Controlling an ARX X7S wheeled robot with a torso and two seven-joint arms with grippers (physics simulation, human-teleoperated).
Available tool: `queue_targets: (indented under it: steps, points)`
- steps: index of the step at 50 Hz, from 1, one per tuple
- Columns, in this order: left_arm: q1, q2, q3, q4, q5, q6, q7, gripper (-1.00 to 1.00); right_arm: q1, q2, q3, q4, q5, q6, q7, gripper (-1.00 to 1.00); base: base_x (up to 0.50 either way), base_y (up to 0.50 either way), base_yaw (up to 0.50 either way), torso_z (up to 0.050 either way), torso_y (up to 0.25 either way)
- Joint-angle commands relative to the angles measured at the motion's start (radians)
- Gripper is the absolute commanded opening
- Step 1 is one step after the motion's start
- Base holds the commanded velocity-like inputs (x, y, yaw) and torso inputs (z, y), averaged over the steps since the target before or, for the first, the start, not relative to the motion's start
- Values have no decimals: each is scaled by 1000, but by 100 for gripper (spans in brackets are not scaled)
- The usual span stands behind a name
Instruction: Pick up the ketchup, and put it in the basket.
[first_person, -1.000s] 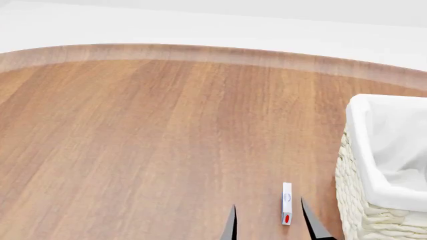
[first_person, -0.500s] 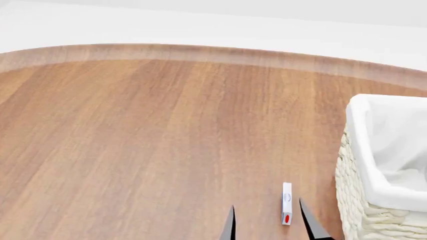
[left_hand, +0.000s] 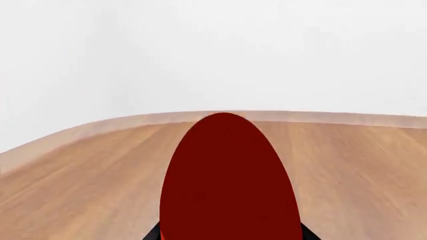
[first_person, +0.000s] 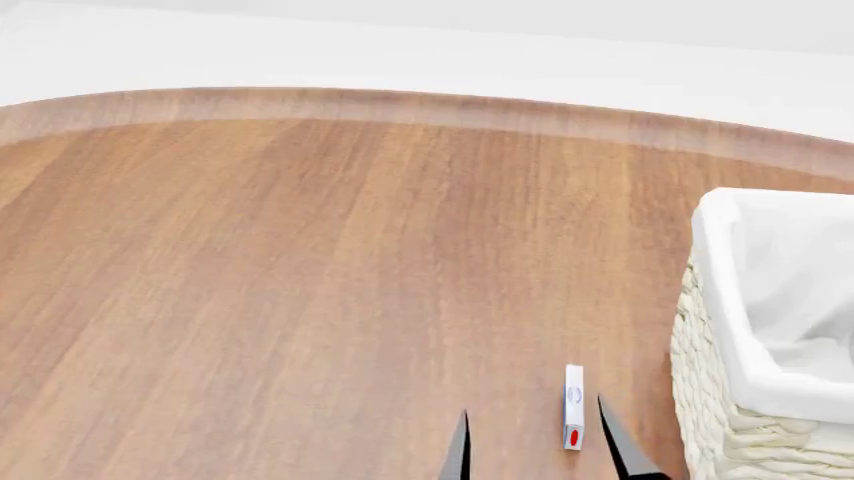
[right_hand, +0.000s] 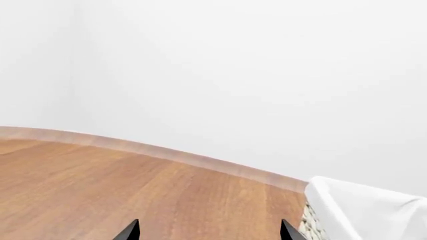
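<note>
In the left wrist view a dark red rounded body, which I take for the ketchup, fills the space between the jaws of my left gripper. Only the black edges of its fingers show at either side of it. Cap and label are hidden. The basket, cream wicker with a white liner, stands at the table's right edge and also shows in the right wrist view. My right gripper is open and empty; its dark fingertips show low in the head view, left of the basket.
A small white box with a red spot lies on the wooden table between the right gripper's fingertips as the head view shows them, close to the basket's left wall. The table's curved far edge meets a white wall.
The right gripper's fingertips in the head view have shifted a few pixels to the left. Nothing else has visibly changed.
</note>
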Motion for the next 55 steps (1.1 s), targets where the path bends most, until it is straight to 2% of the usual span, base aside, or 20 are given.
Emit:
queue_targets:
  steps: [1, 15, 27, 38, 40, 47, 55]
  points:
    - [-91, -49, 45, 195, -50, -171, -45, -100, 2, 3, -1, 0, 4, 1, 2, 100, 0, 0, 0, 0, 0]
    - [-256, -78, 125, 320, -71, -364, -107, -100, 4, 6, -4, -1, 7, 1, 6, 100, 0, 0, 0, 0, 1]
    - [-416, -91, 154, 394, -165, -555, -156, -100, 5, 10, -4, -3, 12, 2, 10, 100, 0, 0, 0, 0, 0]
    - [-533, -87, 203, 394, -237, -682, -170, -100, 2, 12, -4, -2, 16, -2, 12, 100, 0, 0, 0, 0, 0]
    - [-566, -78, 192, 394, -294, -726, -170, -100, 2, 14, -4, -4, 18, -1, 12, 100, 0, 0, 0, 0, 5]
    - [-631, -78, 228, 379, -303, -770, -178, -100, 6, 14, -5, -1, 21, 0, 12, 100, 0, 0, 0, 0, 0]
    - [-740, -92, 317, 292, -310, -825, -121, -100, 7, 15, -5, -5, 26, 5, 14, 100, 0, 0, 0, 0, 0]
